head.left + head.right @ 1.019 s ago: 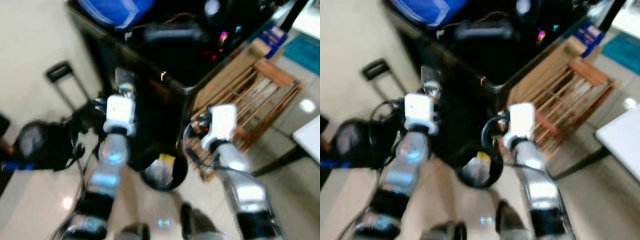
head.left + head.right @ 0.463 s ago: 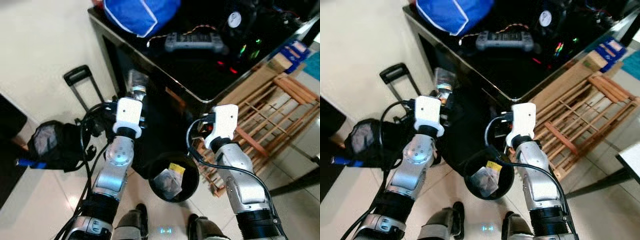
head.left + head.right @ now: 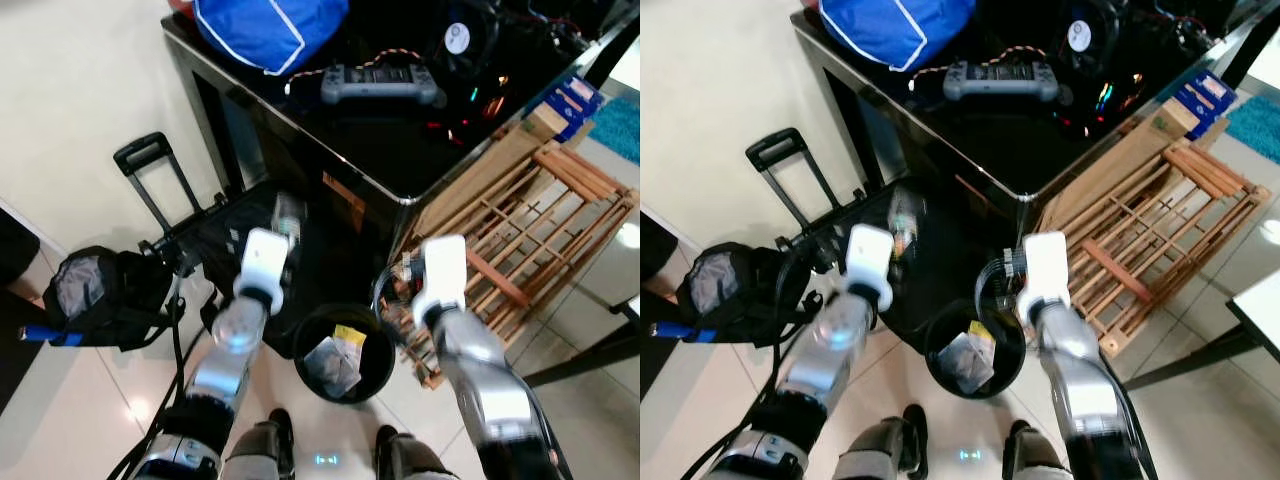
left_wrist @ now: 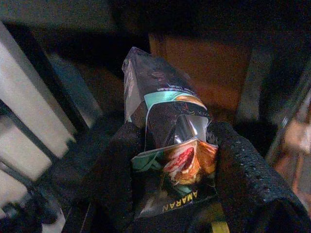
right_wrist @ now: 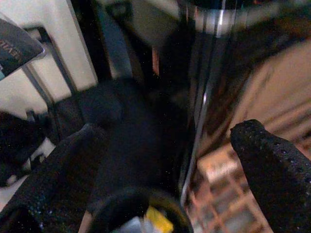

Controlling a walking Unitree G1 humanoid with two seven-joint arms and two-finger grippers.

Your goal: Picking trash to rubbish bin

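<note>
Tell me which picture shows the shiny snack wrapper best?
The left wrist view: the snack wrapper sits close up, pinched between the left gripper's black fingers, print readable. The eye views show it small and blurry; the right wrist view catches just a corner.

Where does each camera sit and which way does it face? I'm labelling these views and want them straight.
Left eye view: on the head, looking down at the rubbish bin, both silver arms and the black table.
Right eye view: its stereo twin, same scene.
Left wrist view: along the left pincer, whose fingers clamp a snack wrapper.
Right wrist view: along the open right pincer, toward the bin's rim.
Shared: the wrapper shows in the left eye view too.
</note>
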